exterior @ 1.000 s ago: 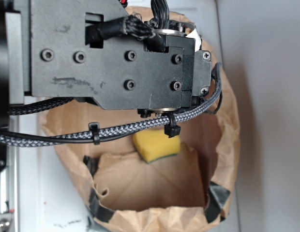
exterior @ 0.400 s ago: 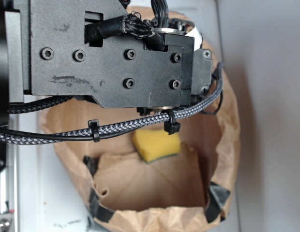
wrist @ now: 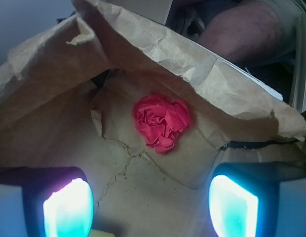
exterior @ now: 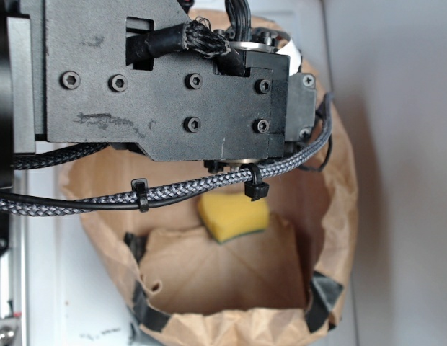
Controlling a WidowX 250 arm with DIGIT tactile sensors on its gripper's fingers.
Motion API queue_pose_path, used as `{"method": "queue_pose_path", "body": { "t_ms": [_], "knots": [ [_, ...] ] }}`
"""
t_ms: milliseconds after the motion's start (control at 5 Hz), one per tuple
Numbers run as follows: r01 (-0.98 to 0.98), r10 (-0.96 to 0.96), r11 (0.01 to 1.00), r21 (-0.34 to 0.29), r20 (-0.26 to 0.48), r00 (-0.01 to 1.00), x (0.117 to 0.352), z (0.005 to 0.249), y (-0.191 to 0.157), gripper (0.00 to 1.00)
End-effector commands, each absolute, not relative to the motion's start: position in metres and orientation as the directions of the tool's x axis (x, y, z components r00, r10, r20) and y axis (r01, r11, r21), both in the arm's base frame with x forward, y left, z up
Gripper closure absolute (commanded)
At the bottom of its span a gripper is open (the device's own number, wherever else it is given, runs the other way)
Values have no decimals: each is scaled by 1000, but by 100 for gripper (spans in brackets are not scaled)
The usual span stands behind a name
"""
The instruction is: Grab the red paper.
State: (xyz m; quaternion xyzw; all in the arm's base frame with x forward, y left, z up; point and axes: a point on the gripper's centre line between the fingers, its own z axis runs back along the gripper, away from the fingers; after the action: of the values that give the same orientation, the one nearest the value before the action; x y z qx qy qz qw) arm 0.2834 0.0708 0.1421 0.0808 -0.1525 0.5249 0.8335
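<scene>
The fingers [wrist: 149,207] gape wide and empty above the red paper [wrist: 161,121]; descending, they could snag the paper bag [wrist: 54,133] wall.

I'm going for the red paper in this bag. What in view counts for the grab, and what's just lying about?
For the job:
- red paper, crumpled on the bag floor
- gripper, open, fingers apart, nothing between them

Lying about:
- yellow sponge, partly under the arm's cable
- brown paper bag holding both
</scene>
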Motion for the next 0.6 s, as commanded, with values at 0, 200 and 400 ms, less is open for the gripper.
{"method": "queue_pose_path", "body": {
  "t_ms": [0,200,400],
  "knots": [
    [-959,902,275,-73,365,230,281,126,91,0],
    [-970,909,221,-98,381,169,280,111,93,0],
    [-974,911,194,-116,389,135,283,106,99,0]
  ]
}}
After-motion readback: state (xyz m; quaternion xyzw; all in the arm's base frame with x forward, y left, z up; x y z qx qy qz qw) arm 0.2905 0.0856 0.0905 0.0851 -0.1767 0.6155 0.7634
